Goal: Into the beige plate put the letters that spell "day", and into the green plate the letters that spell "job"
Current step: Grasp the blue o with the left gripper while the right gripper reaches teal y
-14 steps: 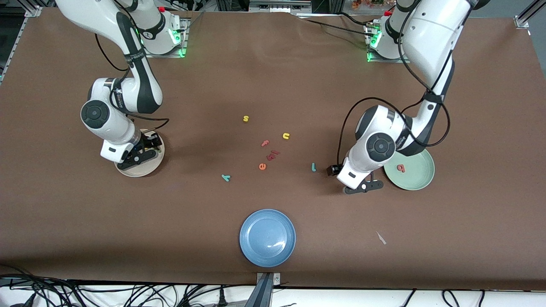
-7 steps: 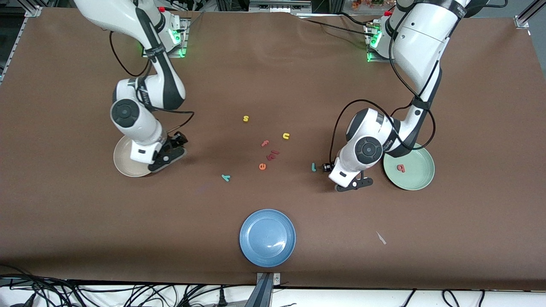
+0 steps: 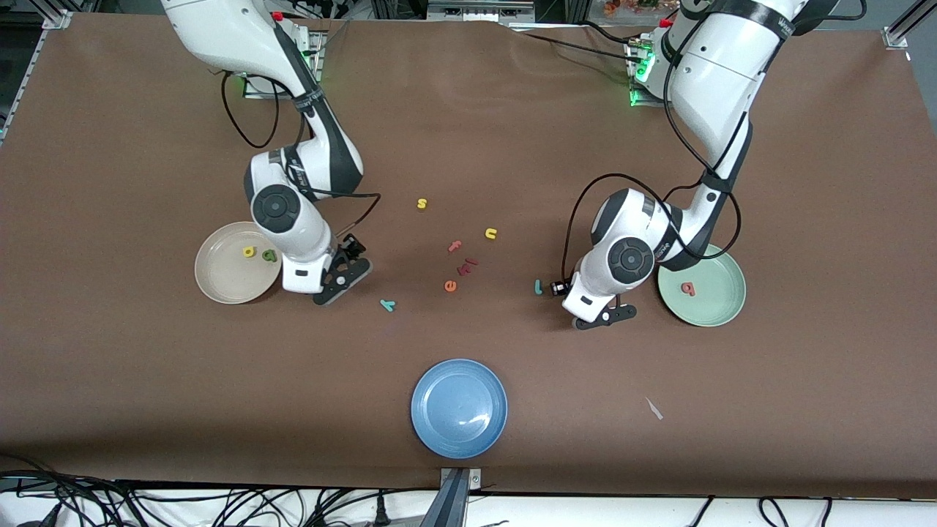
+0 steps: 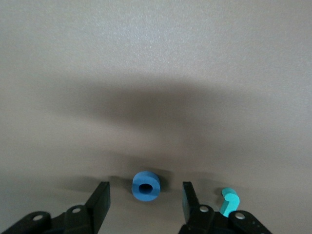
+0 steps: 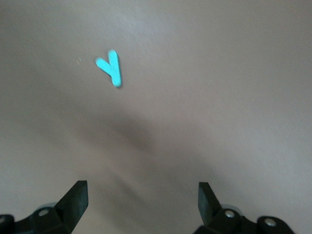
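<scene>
Blue ring o (image 4: 146,185): small, light, likely foam; stiff enough for pinch across outer rim. Lies on table under left wrist, between fingers (image 4: 100,200), untouched. Teal j (image 3: 538,287) just beside.
Left gripper (image 4: 144,202): low over table near green plate (image 3: 721,311), jaws part-open straddling o.
Right gripper (image 5: 141,197): beside beige plate (image 3: 219,282), jaws released wide, empty; teal y (image 5: 110,67) ahead.
Yellow a (image 3: 249,252), green d (image 3: 269,255) in beige plate; red b (image 3: 687,288) in green plate.

The blue o (image 4: 146,185) is sitting between the left gripper's (image 4: 145,202) fingers, but in the front view the arm's wrist is hiding it entirely. Beside that gripper, one finger is partly covering the teal j (image 4: 228,201). The right wrist picture is cutting off the right gripper's (image 5: 141,200) fingers.
</scene>
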Robot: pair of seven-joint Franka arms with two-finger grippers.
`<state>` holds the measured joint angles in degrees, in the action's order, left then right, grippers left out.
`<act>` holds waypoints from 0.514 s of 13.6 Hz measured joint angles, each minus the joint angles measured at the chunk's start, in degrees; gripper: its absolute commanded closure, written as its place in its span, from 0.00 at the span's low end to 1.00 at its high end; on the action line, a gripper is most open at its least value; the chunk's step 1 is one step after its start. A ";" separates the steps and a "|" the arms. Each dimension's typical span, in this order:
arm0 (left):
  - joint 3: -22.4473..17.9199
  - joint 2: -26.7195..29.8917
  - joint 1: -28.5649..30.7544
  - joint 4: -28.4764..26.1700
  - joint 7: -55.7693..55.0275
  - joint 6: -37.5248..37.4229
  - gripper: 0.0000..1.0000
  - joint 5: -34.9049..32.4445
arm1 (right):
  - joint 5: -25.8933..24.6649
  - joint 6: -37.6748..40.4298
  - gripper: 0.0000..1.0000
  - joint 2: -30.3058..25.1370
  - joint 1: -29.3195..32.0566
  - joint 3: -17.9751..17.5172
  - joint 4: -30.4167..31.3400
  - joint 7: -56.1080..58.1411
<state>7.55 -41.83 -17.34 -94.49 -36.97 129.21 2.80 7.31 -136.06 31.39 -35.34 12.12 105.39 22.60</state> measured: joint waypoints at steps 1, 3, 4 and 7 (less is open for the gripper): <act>0.00 -0.16 0.00 0.00 -0.04 0.01 0.35 0.00 | 0.00 0.01 0.00 1.05 0.03 -0.56 -1.48 0.03; 0.02 -0.28 0.00 -0.12 -0.09 0.01 0.44 0.01 | 0.00 0.01 0.00 2.89 0.14 -1.71 -4.23 0.03; 0.05 -0.34 -0.03 -0.16 -0.10 0.01 0.45 0.01 | 0.06 0.03 0.00 3.68 0.23 -2.32 -5.46 0.03; 0.08 -0.46 -0.07 -0.17 -0.10 0.01 0.47 0.01 | 1.40 0.11 0.00 5.67 2.18 -5.44 -7.87 1.93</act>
<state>7.63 -42.30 -17.41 -94.66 -37.07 129.23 2.81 8.71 -135.95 37.06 -33.15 6.68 97.51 24.53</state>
